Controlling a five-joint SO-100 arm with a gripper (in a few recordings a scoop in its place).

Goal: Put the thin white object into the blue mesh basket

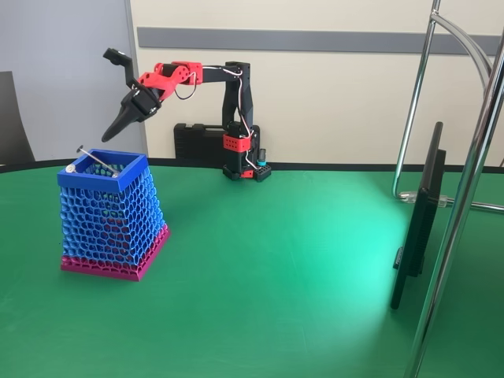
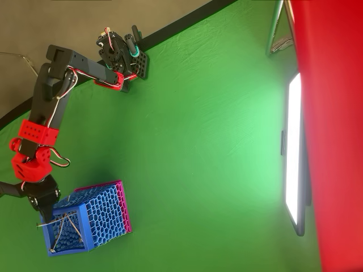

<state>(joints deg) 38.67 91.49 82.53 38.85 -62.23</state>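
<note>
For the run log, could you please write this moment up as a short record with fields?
surface: green table cover
basket: blue mesh basket, upright, magenta base band
stick: thin white object, lying slanted across the basket's open top, one end at the rim
gripper: gripper open, above the basket, holding nothing
arm: red and black, reaching from its base at the table's far edge
task status: stick at the basket, released

A: Where's the basket [image 1: 113, 214]?
B: Fixed view: left on table [image 1: 276, 276], in front of arm base [image 1: 241, 153].
A: Stick [image 1: 98, 160]?
B: Lies slanted across basket's open top, ends by the rim. Gripper [image 1: 118, 93] just above, behind it. Monitor [image 1: 417, 224] stands far right.
</note>
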